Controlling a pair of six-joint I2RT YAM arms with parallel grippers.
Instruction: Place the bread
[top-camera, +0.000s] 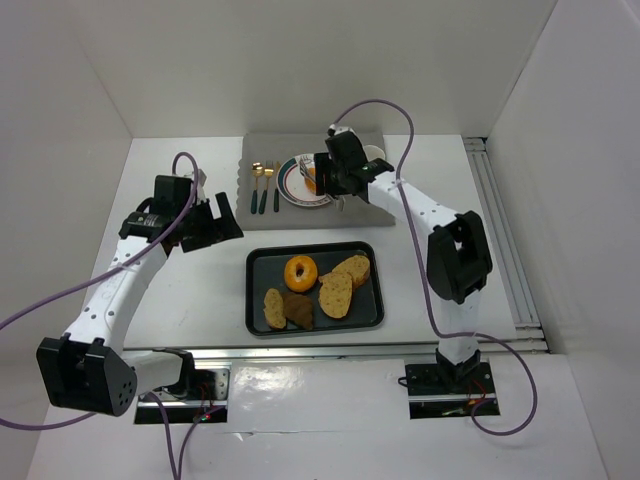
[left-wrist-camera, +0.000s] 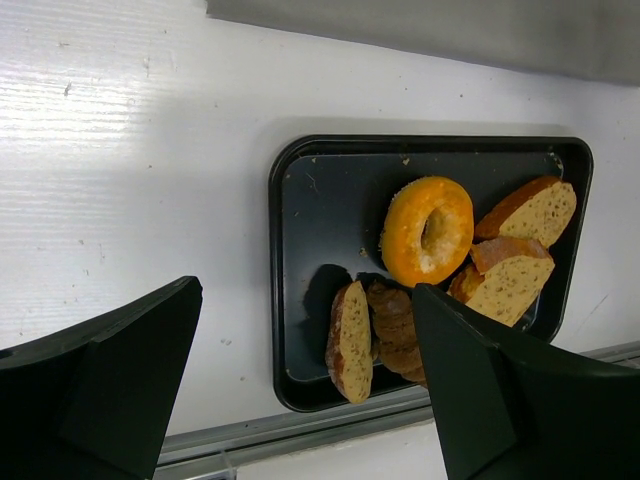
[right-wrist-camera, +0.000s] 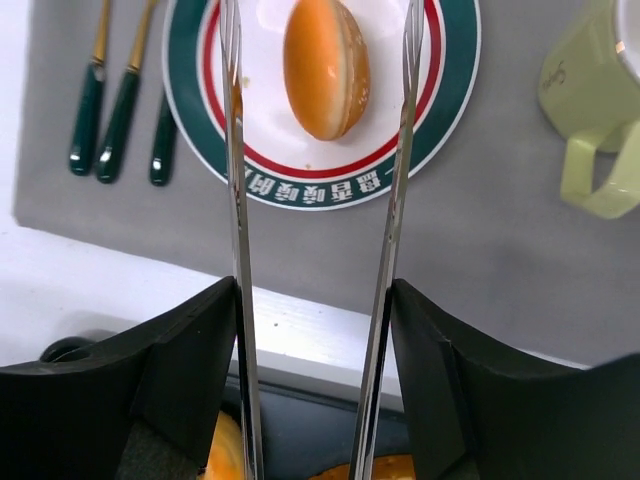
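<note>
— Steel tongs (right-wrist-camera: 395, 200) straddle the bread (right-wrist-camera: 326, 65); is it down?
— It lies on the plate (right-wrist-camera: 440, 130), far side, touching neither tong arm. Your right gripper (right-wrist-camera: 315, 290) clasps the tongs, which are spread wide. Placing looks done: lift straight up, no nudging. Left gripper (left-wrist-camera: 305, 290) hangs released, empty, left of the tray (left-wrist-camera: 290, 170).

The white table (top-camera: 200, 290) carried a black tray (top-camera: 270, 265) at centre frame and, above it, a grey mat (top-camera: 290, 218), seemingly cloth.
</note>
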